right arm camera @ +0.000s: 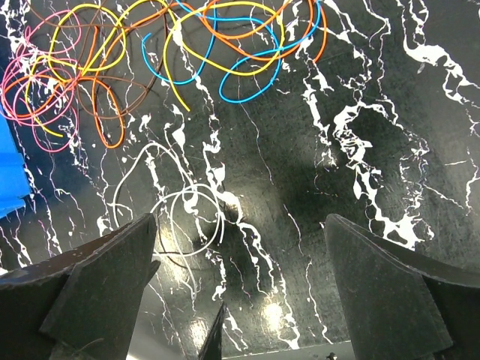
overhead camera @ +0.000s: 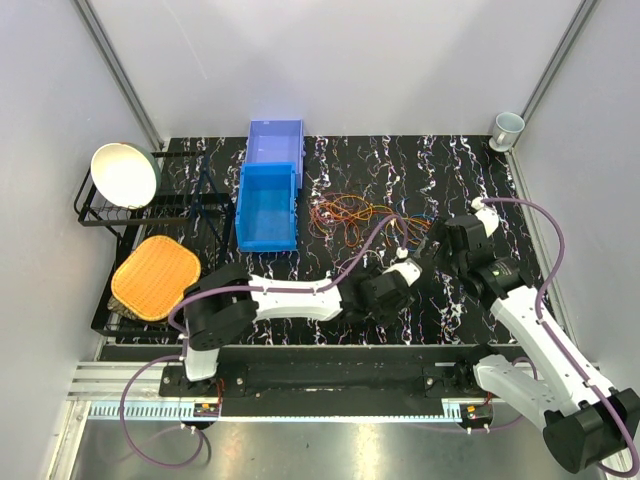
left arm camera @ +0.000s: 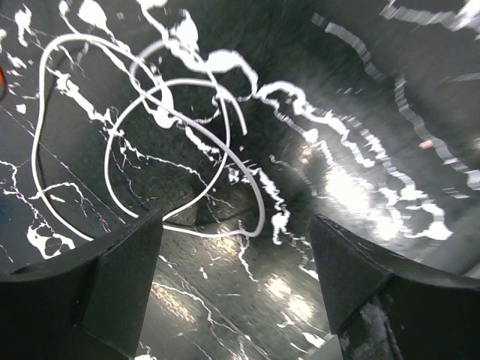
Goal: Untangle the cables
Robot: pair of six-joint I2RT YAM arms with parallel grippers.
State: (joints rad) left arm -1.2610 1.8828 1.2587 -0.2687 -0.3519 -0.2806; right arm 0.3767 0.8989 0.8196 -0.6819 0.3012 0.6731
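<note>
The cables lie as a loose tangle (overhead camera: pixel 345 215) of orange, yellow, blue, pink and brown wires (right arm camera: pixel 180 45) on the black marbled table. A thin white cable (right arm camera: pixel 220 225) sits apart from it, coiled in loops nearer the arms. My left gripper (overhead camera: pixel 408 258) is open just above the table. In its wrist view the white cable (left arm camera: pixel 210 233) curves right in front of its fingertips, and nothing is between them (left arm camera: pixel 236 277). My right gripper (overhead camera: pixel 440 243) hovers open and empty (right arm camera: pixel 240 277) beside it, with the white loops by its left finger.
Two blue bins (overhead camera: pixel 268 205) (overhead camera: pixel 275 140) stand behind and left of the tangle. A black dish rack with a white bowl (overhead camera: pixel 125 175) and an orange woven mat (overhead camera: pixel 155 275) fill the left side. A cup (overhead camera: pixel 507 128) sits in the back right corner.
</note>
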